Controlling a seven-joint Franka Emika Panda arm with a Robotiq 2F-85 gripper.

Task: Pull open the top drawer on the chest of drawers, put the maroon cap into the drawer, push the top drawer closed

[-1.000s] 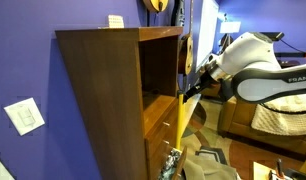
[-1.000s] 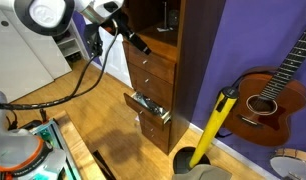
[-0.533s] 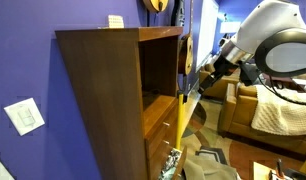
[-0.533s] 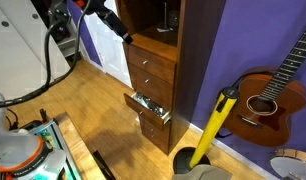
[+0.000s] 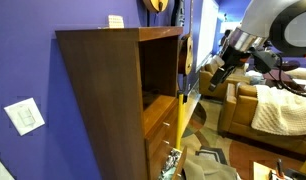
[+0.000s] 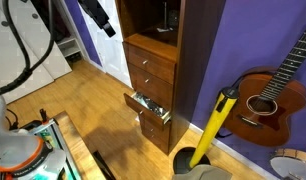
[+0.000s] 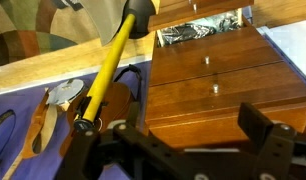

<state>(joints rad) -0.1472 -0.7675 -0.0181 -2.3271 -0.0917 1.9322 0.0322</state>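
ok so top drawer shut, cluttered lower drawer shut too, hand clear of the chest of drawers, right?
No: the cluttered lower drawer stands open, seen in an exterior view. The top drawer is shut and the hand is clear of the chest of drawers.

Open floor (image 6: 93, 112) before the chest of drawers (image 6: 189, 80); obstacles: the protruding lower drawer (image 6: 148, 106), a slanted yellow pole (image 6: 213, 125) alongside.

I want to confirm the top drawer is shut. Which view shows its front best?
An exterior view: the top drawer faces the camera, whole, flush and closed. In an exterior view, the chest of drawers stands side-on, so the drawer fronts are slivers. The wrist view foreshortens them behind the fingers.
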